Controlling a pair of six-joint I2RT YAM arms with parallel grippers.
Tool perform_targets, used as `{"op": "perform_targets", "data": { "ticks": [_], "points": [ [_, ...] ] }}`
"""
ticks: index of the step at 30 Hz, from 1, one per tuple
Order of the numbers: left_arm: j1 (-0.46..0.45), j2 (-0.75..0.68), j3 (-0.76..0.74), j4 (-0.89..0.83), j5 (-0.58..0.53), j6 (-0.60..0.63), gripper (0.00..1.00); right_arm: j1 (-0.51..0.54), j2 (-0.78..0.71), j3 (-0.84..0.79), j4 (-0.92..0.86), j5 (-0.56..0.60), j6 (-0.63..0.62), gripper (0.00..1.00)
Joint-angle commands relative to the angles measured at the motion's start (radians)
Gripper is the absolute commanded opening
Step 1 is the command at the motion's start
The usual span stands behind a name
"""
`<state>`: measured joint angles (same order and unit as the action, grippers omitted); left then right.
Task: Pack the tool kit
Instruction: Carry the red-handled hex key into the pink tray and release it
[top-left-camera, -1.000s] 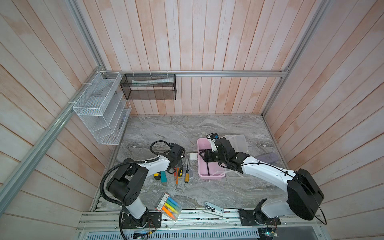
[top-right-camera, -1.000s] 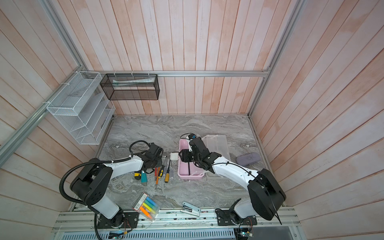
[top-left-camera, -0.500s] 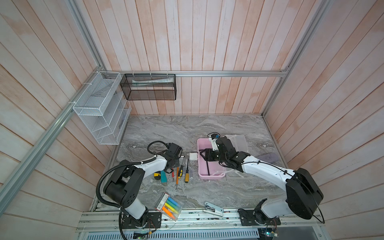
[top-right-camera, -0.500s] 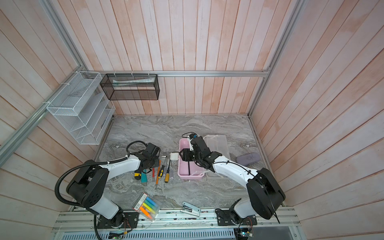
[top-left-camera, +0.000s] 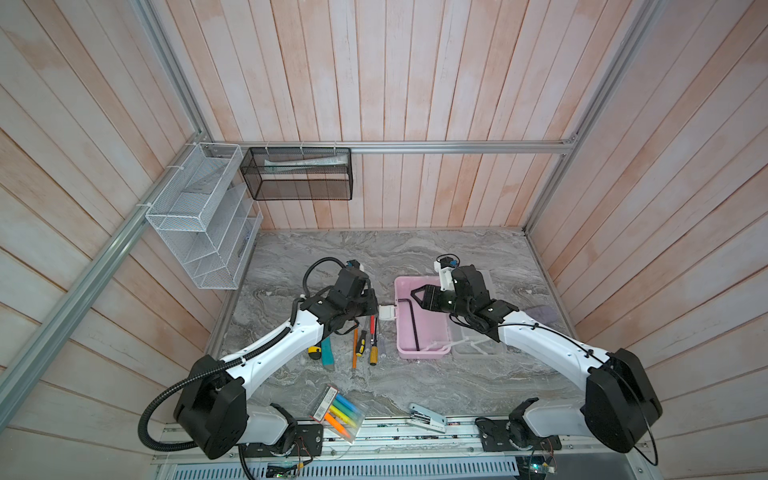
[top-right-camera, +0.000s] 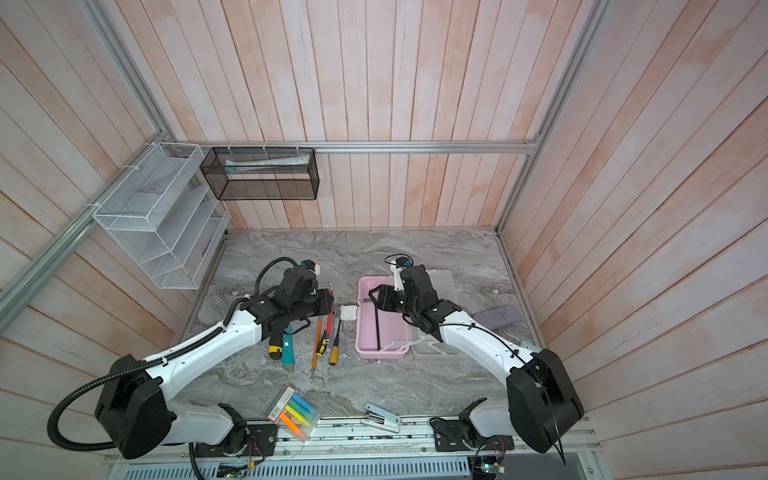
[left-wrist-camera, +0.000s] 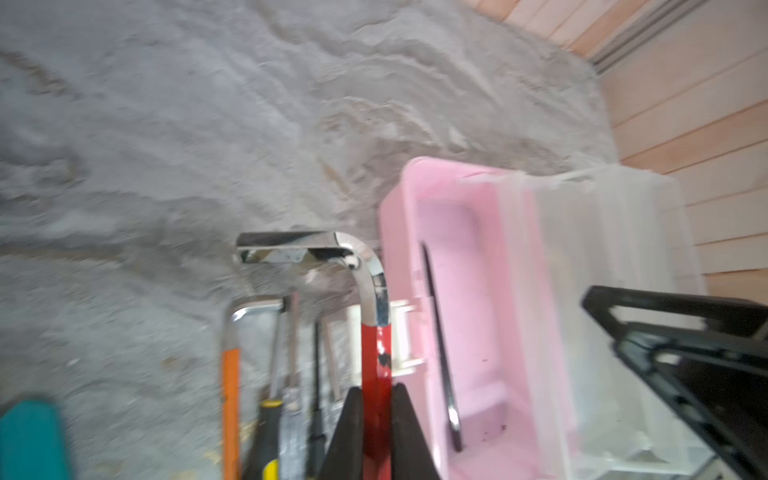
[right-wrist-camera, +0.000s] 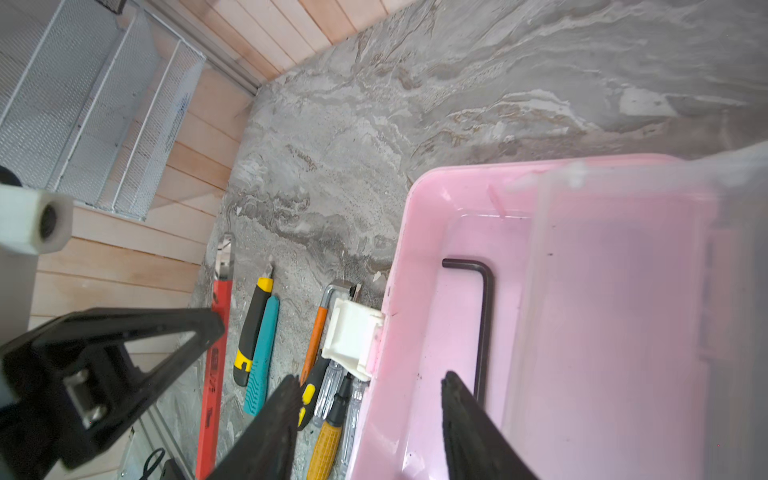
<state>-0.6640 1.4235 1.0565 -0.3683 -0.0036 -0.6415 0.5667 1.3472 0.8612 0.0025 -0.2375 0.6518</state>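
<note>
Both top views look steeply down from high above the near edge, taking in the whole grey marbled tabletop (top-left-camera: 415, 257) (top-right-camera: 374, 249) and the pinkish wooden plank walls (top-left-camera: 415, 83). The left wrist camera sits low and close, facing along the table toward the pale pink rectangular plastic box (left-wrist-camera: 465, 257), while the right wrist camera looks down from just above that box (right-wrist-camera: 436, 199). Both wrist views share its white plastic latch (left-wrist-camera: 405, 332) (right-wrist-camera: 353, 332) and the thin black L-shaped hex key (left-wrist-camera: 436, 332) (right-wrist-camera: 484, 299) inside.

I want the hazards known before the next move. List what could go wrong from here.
1. The left gripper pinches the red hex key on its sleeve alone; its long chrome bend may pivot or slip.
2. The right gripper hangs open over the rim of the pink box beside the white latch, where the arms might collide.
</note>
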Motion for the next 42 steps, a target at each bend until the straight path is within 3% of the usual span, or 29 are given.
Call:
{"op": "perform_targets", "data": {
  "ticks": [1,7,18,23,38,40,42],
  "points": [
    [-0.046,0.079,0.081,0.076,0.013,-0.055,0.0,-0.024,-0.036,-0.017,-0.001,-0.001,-0.001,0.54],
    [-0.11,0.25,0.193,0.091,0.007,-0.091,0.0,-0.059,-0.094,-0.052,-0.005,0.01,-0.007,0.54],
    [-0.132,0.418,0.325,0.069,-0.059,-0.114,0.0,-0.107,-0.173,-0.142,0.024,0.002,-0.008,0.54],
    [-0.143,0.483,0.371,0.043,-0.095,-0.126,0.0,-0.125,-0.188,-0.162,0.033,-0.003,-0.017,0.54],
    [-0.148,0.584,0.412,0.024,-0.053,-0.168,0.0,-0.147,-0.21,-0.192,0.048,-0.026,-0.024,0.54],
    [-0.147,0.59,0.415,0.024,-0.049,-0.167,0.07,-0.147,-0.21,-0.194,0.051,-0.025,-0.023,0.54],
    [-0.148,0.591,0.413,0.024,-0.049,-0.167,0.2,-0.148,-0.209,-0.195,0.053,-0.025,-0.021,0.54]
  ]
}}
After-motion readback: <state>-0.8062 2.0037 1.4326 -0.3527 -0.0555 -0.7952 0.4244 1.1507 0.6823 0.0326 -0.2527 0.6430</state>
